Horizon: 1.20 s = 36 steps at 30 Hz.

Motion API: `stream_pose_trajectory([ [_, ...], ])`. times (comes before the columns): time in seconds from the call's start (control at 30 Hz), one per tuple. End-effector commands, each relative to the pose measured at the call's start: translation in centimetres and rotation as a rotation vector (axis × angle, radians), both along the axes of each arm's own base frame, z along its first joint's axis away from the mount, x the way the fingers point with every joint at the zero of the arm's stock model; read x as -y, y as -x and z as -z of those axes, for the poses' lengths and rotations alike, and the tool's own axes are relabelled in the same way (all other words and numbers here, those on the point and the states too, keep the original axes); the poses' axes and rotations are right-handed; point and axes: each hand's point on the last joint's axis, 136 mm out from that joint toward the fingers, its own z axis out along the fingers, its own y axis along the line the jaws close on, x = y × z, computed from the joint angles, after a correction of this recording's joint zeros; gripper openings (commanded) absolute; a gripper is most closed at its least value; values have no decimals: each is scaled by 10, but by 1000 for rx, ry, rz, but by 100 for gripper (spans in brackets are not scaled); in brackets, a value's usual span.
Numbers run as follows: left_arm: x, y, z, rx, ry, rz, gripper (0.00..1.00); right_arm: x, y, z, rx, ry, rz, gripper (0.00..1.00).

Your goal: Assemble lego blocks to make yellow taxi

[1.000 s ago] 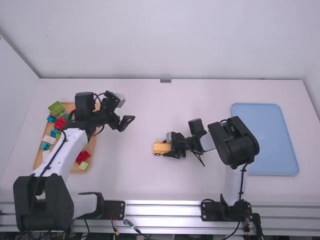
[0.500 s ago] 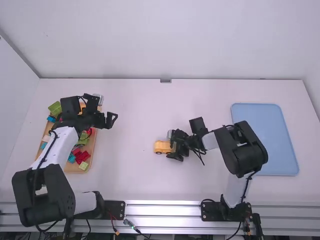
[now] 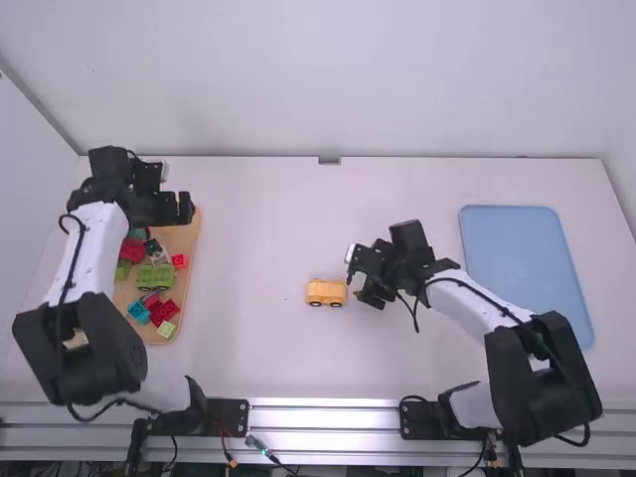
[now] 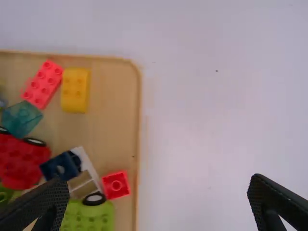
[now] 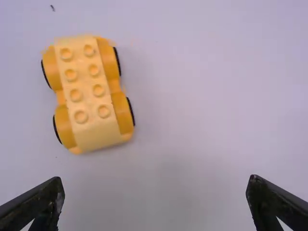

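The yellow car base [image 3: 326, 292] sits upright on the table [image 3: 268, 229] — wheels down, studs up — between the two trays. Just beside it is the right claw [image 3: 368, 295], its fingers spread, with nothing between them. Farther out, the left claw [image 3: 177, 208] is at the wooden tray [image 3: 189, 246], also spread and empty. In that tray, a small yellow block [image 4: 75, 90] lies beside a red block [image 4: 44, 84] — well apart from the base. The blue tray [image 3: 527, 273] is on the other side.

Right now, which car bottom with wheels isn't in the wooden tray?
The yellow one, on the white table. The green one and the red one sit in the wooden tray.
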Motion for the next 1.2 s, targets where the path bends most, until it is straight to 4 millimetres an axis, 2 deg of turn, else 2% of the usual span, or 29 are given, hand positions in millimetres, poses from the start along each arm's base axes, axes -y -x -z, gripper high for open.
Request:
stream_pose_trajectory([
  [0.0,-31,-19,2,-41,-28,-18,99,4,-11,-19,63,15,29,99],
  [0.17,-59,-39,14,-131,-29,15,99,10,-14,-27,82,8,50,99],
  [0.2,-68,-46,20,-163,-43,4,99,14,-17,-28,85,8,62,99],
  [0.33,-91,-55,40,-266,-89,-49,100,19,-19,-28,82,0,80,99],
  [0.47,-93,-66,67,-345,-56,3,99,21,-20,-31,70,-36,80,99],
  [0.53,-96,-69,85,-387,-41,1,95,22,-20,-32,65,-54,79,99],
  [0.63,-96,-71,99,-402,-26,-3,91,23,-21,-32,63,-58,84,99],
  [0.67,-96,-72,102,-405,-24,-10,87,24,-21,-32,63,-59,87,99],
  [0.97,-87,-59,129,-465,7,1,74,19,-22,-34,77,-63,72,99],
  [1.17,-86,-60,150,-462,12,-19,63,20,-22,-34,78,-63,76,99],
])
